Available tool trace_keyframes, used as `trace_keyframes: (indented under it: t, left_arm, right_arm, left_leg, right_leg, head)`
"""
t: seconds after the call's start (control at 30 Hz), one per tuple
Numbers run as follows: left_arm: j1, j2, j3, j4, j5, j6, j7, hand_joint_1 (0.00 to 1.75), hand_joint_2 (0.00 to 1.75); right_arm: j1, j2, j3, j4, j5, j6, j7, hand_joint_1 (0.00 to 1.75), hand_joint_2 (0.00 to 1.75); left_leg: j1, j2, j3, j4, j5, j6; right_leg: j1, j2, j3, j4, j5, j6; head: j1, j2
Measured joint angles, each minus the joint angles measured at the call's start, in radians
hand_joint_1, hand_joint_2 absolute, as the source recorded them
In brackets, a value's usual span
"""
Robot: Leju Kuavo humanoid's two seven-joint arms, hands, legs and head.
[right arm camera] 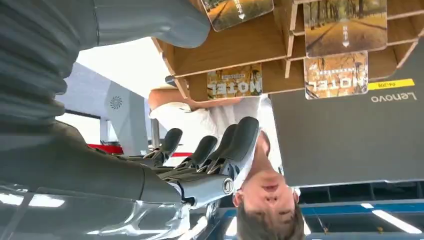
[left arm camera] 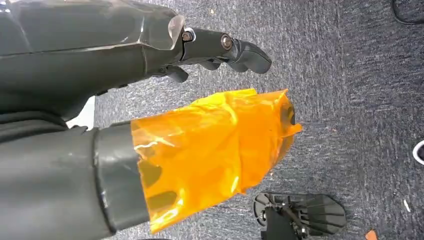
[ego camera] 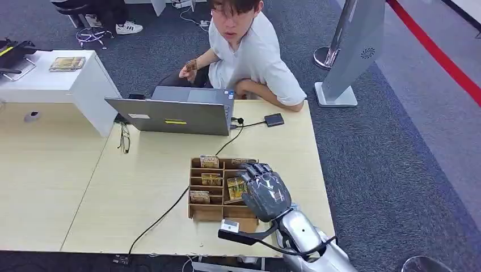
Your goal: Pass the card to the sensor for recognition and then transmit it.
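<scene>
A brown cardboard card rack (ego camera: pixel 207 212) stands at the table's near edge, with several picture cards (ego camera: pixel 211 179) upright in its slots. My right hand (ego camera: pixel 265 194) hovers over the rack's right side, fingers spread and holding nothing. In the right wrist view its fingers (right arm camera: pixel 210 150) reach out just short of the "HOTEL" cards (right arm camera: pixel 234 82). A small black sensor (ego camera: pixel 274 119) lies on the table's far right, cabled to the laptop (ego camera: pixel 176 113). My left hand (left arm camera: pixel 125 65) hangs over carpet and holds nothing; orange film wraps its thumb (left arm camera: pixel 215 145).
A person (ego camera: pixel 249 51) crouches behind the table with a small brown thing in one hand (ego camera: pixel 190 67). Glasses (ego camera: pixel 124 139) lie left of the laptop. A black cable (ego camera: pixel 164 215) runs across the table. A white cabinet (ego camera: pixel 62 79) stands at the back left.
</scene>
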Motion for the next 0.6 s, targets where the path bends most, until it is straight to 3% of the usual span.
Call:
trace_keyframes:
  t: [0.6]
  left_arm:
    - [0.0, -0.002, 0.019, 0.0, -0.003, 0.001, -0.003, 0.0, 0.0]
  right_arm:
    - [0.0, 0.0, 0.0, -0.042, -0.001, 0.001, -0.008, 0.59, 1.75]
  left_leg:
    - [0.0, 0.0, 0.0, 0.0, 0.0, 0.0]
  right_leg:
    - [0.0, 0.0, 0.0, 0.0, 0.0, 0.0]
  head:
    - [0.0, 0.0]
